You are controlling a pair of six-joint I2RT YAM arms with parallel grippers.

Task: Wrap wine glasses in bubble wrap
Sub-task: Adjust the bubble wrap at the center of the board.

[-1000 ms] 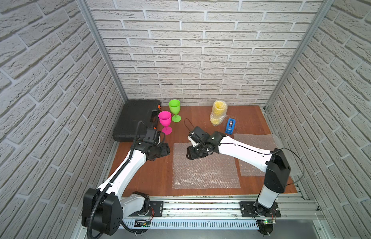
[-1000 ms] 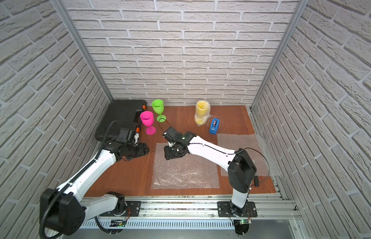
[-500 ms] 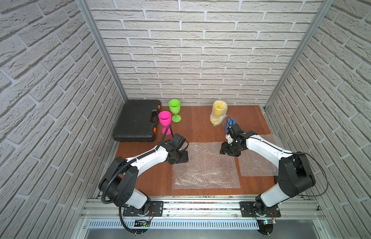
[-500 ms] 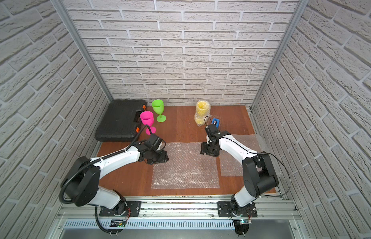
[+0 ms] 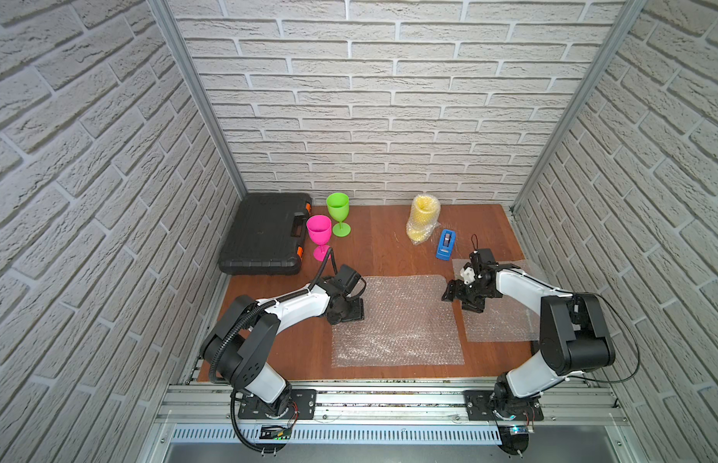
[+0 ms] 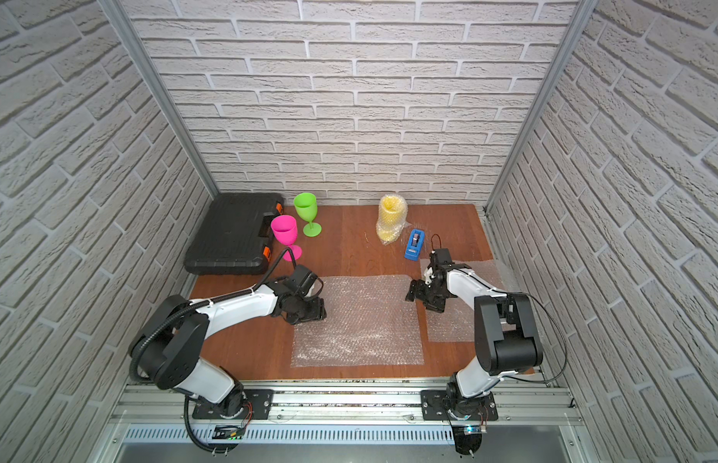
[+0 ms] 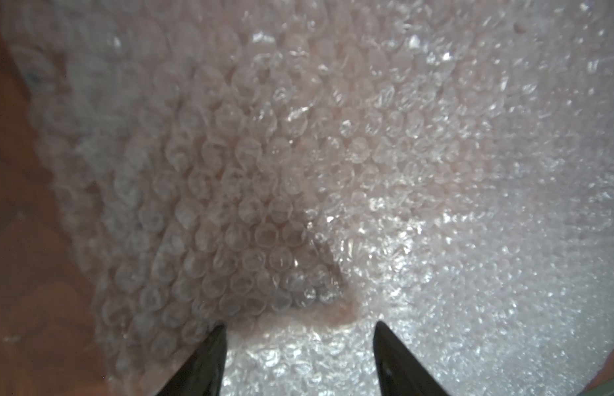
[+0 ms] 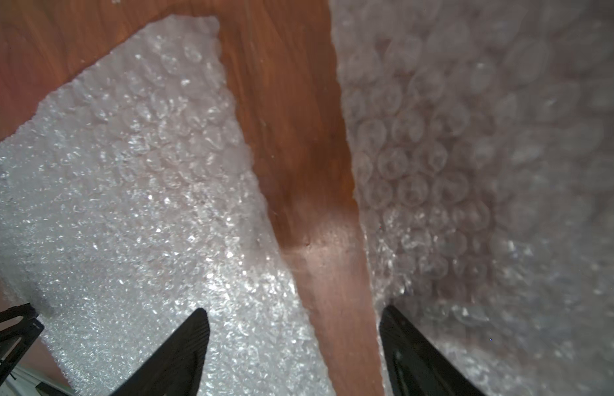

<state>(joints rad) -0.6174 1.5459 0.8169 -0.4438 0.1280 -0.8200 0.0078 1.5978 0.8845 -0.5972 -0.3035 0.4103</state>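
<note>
We see left claw spread, holding nothing, at bubble wrap edge; right claw spread, empty, over bare counter strip.

Nothing legible here as far as I can tell, no text, labels, brand names or numbers. The black case and the blue tape dispenser are too small in both top views to make out any marking. Same goes for the little electronics board down by the rail, where any print is too tiny to read. Both wrist views are close-up and blurry and show no lettering.
</note>
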